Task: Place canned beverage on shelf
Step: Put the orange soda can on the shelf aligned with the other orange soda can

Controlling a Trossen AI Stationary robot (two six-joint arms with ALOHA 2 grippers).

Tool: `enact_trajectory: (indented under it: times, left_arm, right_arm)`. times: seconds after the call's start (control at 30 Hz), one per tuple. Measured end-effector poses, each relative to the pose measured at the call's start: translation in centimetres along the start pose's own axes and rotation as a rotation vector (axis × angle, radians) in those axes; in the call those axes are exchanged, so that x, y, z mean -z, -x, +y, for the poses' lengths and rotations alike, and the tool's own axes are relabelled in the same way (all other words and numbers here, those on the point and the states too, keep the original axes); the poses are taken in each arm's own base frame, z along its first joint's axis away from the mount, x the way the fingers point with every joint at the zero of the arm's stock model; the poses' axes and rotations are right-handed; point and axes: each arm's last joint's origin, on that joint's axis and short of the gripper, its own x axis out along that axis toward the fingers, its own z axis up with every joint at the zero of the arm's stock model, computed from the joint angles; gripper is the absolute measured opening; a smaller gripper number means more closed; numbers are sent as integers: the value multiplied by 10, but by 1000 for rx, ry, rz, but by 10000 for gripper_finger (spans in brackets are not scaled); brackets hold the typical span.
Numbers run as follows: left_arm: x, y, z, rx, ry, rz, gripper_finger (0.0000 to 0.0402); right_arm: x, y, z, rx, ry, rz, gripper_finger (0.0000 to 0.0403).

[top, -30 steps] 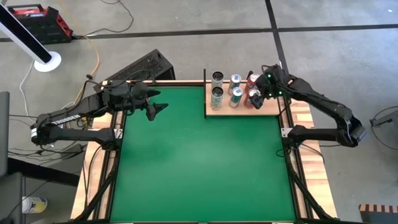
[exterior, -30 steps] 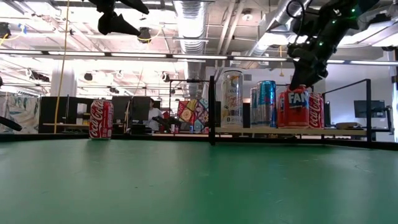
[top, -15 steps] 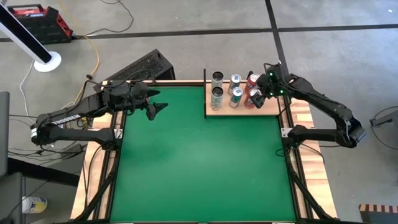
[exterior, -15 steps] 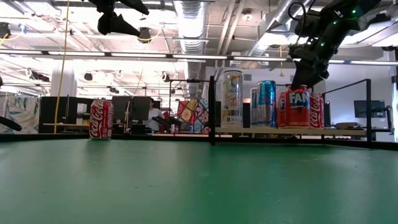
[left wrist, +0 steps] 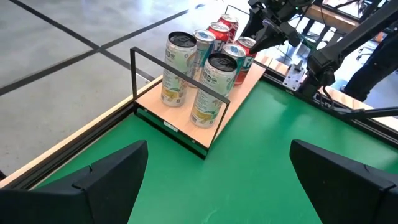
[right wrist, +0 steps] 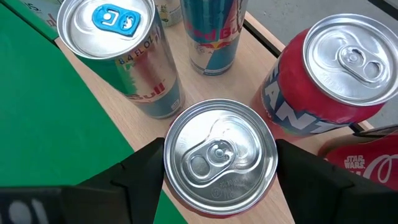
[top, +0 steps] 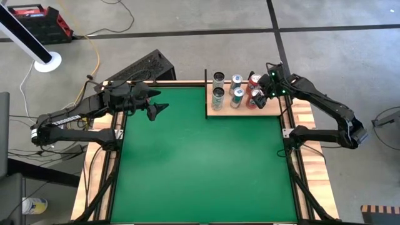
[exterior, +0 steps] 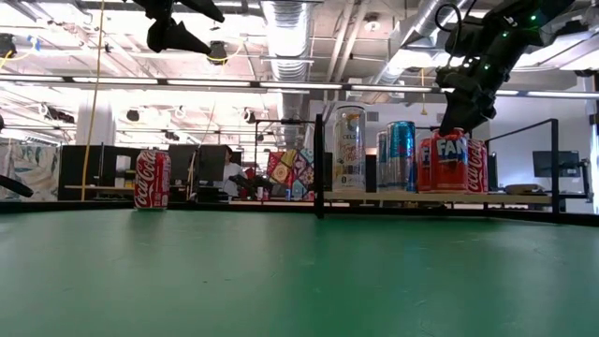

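The right gripper (right wrist: 214,165) stands directly above the upright can (right wrist: 219,157) on the shelf (top: 275,109) — fingers closed on either side, gripping it.

Shelf (left wrist: 186,118): pale wood panel, thin black rods, at the green surface's (left wrist: 249,162) far edge beside the wooden rim. Contents: two pale tall cans (left wrist: 211,90) toward the open mat, two slim cans to their right, red cans (left wrist: 221,30) rightmost. Right gripper (left wrist: 266,32) over the red cans. Left gripper's fingers (left wrist: 99,177) spread wide.
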Motion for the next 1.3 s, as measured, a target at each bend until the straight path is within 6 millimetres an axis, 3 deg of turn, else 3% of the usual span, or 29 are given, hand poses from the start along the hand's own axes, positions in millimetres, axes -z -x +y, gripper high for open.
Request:
enact_trajectory:
  times: [0.43, 0.8, 1.3]
  left_arm:
    - [0, 0, 0, -1, 1, 0, 377]
    - [0, 0, 0, -1, -1, 0, 377]
    - [0, 0, 0, 0, -21, 0, 377]
  right_arm:
    - [1, -1, 0, 14, -13, 14, 363]
    - [-14, 16, -2, 70, -14, -36, 367]
    - [-13, 20, -2, 62, -73, 1, 368]
